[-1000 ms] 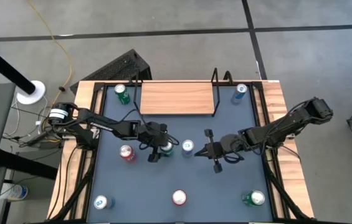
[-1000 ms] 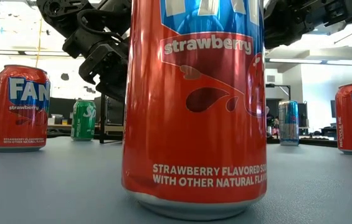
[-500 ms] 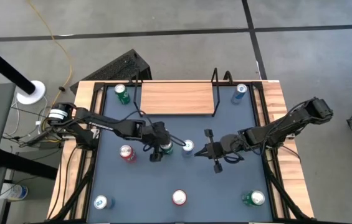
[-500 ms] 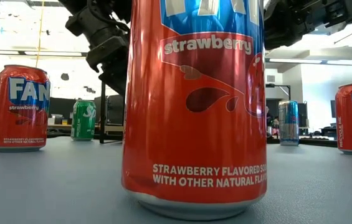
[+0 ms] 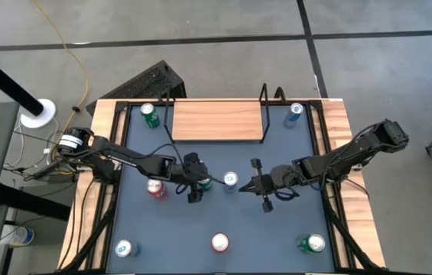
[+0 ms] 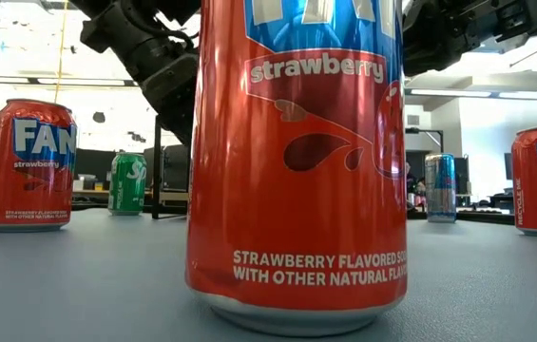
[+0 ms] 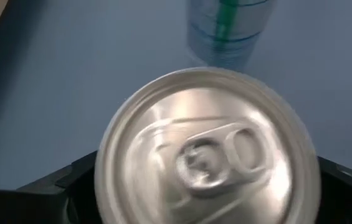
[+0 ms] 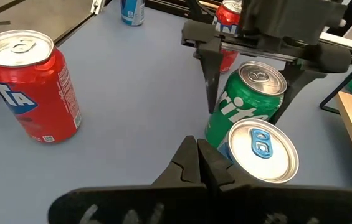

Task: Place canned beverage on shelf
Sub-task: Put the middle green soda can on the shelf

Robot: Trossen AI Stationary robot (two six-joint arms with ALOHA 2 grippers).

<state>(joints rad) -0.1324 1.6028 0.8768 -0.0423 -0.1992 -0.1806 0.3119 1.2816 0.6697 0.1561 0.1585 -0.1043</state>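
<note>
A green Sprite can (image 8: 245, 99) stands upright on the dark table top, mid-table; it also shows in the high view (image 5: 205, 183). My left gripper (image 5: 196, 183) is open, and its two fingers stand on either side of this can's upper part without clearly touching it. In the left wrist view the can's silver top (image 7: 207, 155) fills the picture. My right gripper (image 8: 200, 165) is shut and empty, close to the right of a blue-tabbed can (image 8: 260, 149). The light-wood shelf (image 5: 217, 121) with black wire end frames stands at the table's far edge and holds nothing.
Other cans stand about the table: red (image 5: 155, 188) mid-table on the left, green (image 5: 149, 114) and blue (image 5: 295, 112) beside the shelf, and blue-white (image 5: 124, 248), red (image 5: 220, 243) and green (image 5: 313, 243) near the front edge. The red one fills the low view (image 6: 297, 161).
My left gripper has hardly moved but has turned a little at the green can; its open fingers stand on either side of it. The can has stayed where it was.
</note>
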